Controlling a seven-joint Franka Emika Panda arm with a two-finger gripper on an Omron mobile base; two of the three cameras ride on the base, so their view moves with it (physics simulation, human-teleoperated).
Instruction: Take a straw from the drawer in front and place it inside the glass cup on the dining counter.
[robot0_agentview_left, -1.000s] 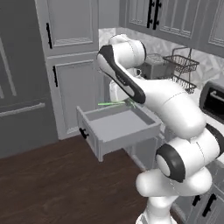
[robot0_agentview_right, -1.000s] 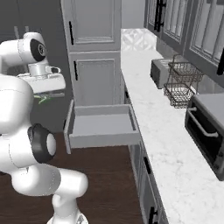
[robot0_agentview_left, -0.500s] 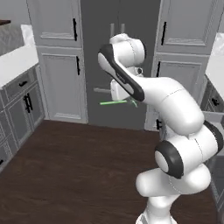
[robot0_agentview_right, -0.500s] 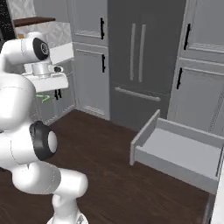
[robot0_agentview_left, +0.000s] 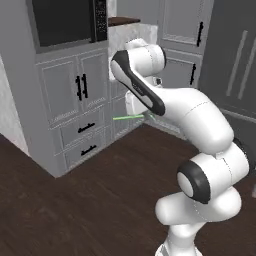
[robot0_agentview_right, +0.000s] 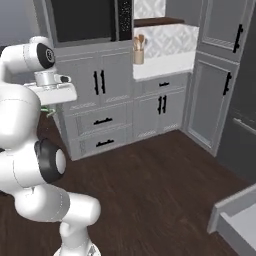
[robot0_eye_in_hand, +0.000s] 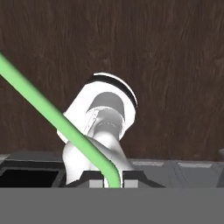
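Now hand (robot0_eye_in_hand: 106, 181) grips straw (robot0_agentview_left: 128, 117) at bent end; long axis runs toward frame's upper left in hand view. Drawer (robot0_agentview_right: 235, 226) at lower right of right base view.

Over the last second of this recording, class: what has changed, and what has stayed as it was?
The base has turned away from the open drawer, so both base views swung: first fridge and tall cabinets, now grey cabinets under a wall oven, with the drawer at the lower right of the right base view. That is camera motion, not moving furniture. Unchanged: the gripper stays shut on the green straw, held level beside the arm.
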